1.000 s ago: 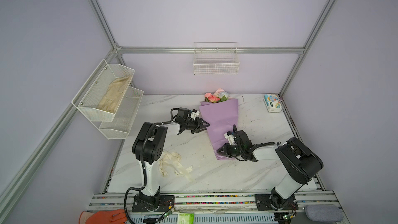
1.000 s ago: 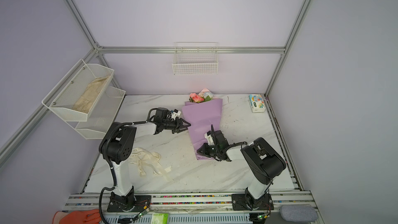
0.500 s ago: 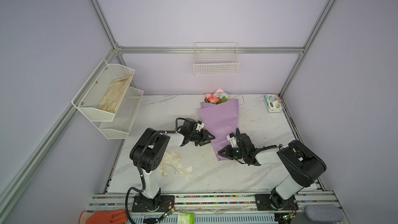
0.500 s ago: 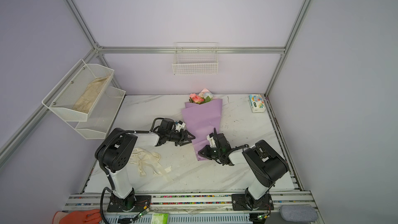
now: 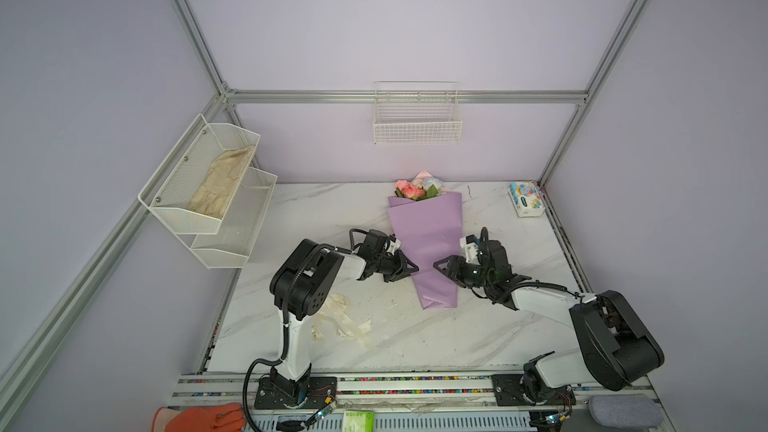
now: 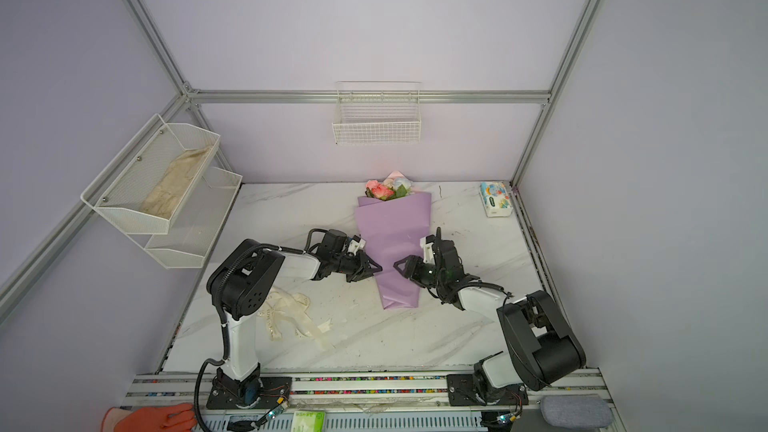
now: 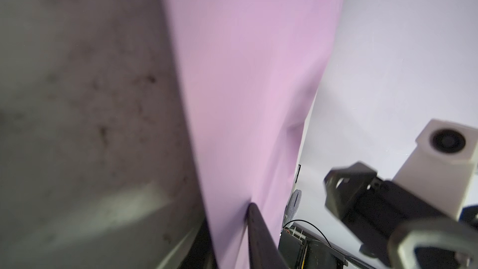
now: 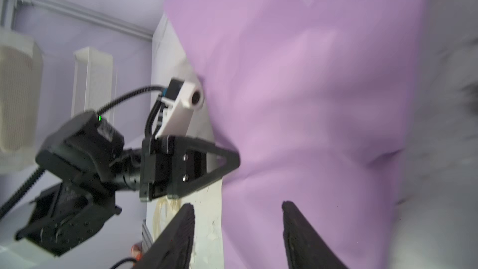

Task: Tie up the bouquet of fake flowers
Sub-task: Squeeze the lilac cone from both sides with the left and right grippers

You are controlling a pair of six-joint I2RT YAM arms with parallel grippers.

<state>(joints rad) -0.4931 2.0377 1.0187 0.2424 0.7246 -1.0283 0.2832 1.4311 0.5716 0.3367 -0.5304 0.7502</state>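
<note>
Marble table (image 5: pixel 415 338), bouquet (image 5: pixel 428 238) lying lengthwise mid-table, flowers toward the back wall.
Ribbon (image 5: pixel 347 324) lies loose in front; left gripper (image 5: pixel 412 270) pinches its paper's left edge, right gripper (image 5: pixel 439 266) gapes wide at the right edge; side rack (image 5: pixel 187 218) holds cloth (image 5: pixel 220 184); wire basket (image 5: pixel 417 132) hangs behind.

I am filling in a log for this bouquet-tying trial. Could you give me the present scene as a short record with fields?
Bouquet: bouquet of fake flowers in lilac paper cone, lying on the marble table, blooms toward the back wall
Left claw: shut on the cone's left edge
Right claw: open, at the cone's right edge
Ribbon: cream ribbon, loose on the table at front left, not around the bouquet
</note>
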